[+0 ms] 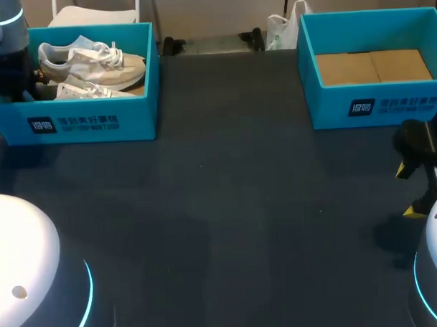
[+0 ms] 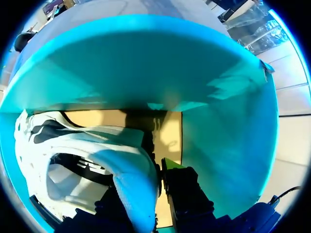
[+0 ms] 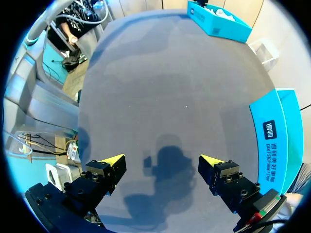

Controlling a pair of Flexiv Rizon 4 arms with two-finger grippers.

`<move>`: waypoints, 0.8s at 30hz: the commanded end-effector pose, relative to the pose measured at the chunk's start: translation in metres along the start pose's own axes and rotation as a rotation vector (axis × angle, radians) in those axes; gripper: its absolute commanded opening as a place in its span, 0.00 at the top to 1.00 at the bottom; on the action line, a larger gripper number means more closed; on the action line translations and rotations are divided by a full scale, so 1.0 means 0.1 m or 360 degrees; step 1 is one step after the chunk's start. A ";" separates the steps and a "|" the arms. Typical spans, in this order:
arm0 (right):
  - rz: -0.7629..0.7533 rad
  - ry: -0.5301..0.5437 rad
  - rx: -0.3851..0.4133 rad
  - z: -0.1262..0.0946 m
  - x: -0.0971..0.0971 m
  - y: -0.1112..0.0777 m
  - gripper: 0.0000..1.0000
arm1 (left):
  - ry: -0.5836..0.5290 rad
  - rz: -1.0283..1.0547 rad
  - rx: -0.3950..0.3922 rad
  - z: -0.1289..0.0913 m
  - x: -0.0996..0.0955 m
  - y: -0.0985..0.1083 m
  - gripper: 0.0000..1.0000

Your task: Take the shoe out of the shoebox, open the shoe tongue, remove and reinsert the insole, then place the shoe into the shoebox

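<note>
A white shoe (image 1: 93, 60) lies in the blue shoebox (image 1: 95, 121) at the desk's (image 1: 227, 206) far left corner. The left gripper (image 2: 158, 179) reaches inside, its jaws apparently pinching the heel. The right gripper (image 3: 163, 159) hovers near the desk's right edge, jaws spread. The step in hand looks like taking the shoe out; next, a lift clear of the walls.

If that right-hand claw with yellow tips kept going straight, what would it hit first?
Most likely the bare dark grey tabletop: the open right gripper points down at it with nothing between, though the gap is hard to judge.
</note>
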State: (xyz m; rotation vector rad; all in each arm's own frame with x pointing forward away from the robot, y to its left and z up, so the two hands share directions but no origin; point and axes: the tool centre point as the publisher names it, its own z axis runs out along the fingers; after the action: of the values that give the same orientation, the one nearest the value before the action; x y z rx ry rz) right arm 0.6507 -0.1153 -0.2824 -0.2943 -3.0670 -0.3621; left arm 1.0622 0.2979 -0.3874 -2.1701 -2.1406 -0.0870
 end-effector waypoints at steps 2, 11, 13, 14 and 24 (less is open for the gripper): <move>0.0002 -0.0004 0.0005 0.01 0.01 0.00 0.00 | -0.0010 -0.0004 0.0004 -0.08 0.04 0.03 1.00; 0.0002 -0.0004 0.0005 0.01 0.01 0.00 0.00 | -0.0015 -0.0112 0.0034 -0.33 0.16 0.08 1.00; 0.0002 -0.0004 0.0005 0.01 0.01 0.00 0.00 | -0.0032 -0.0118 0.0031 -0.44 0.19 0.09 1.00; 0.0002 -0.0004 0.0005 0.01 0.01 0.00 0.00 | -0.0039 -0.0125 0.0023 -0.49 0.20 0.09 1.00; 0.0002 -0.0004 0.0005 0.01 0.01 0.00 0.00 | -0.0050 -0.0172 -0.0025 -1.01 0.29 0.09 1.00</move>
State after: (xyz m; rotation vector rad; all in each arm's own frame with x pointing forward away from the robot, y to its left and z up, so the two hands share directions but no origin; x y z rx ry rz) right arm 0.6507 -0.1153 -0.2824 -0.2943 -3.0670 -0.3621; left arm 1.0824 0.3170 -0.3095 -2.0802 -2.2792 -0.0693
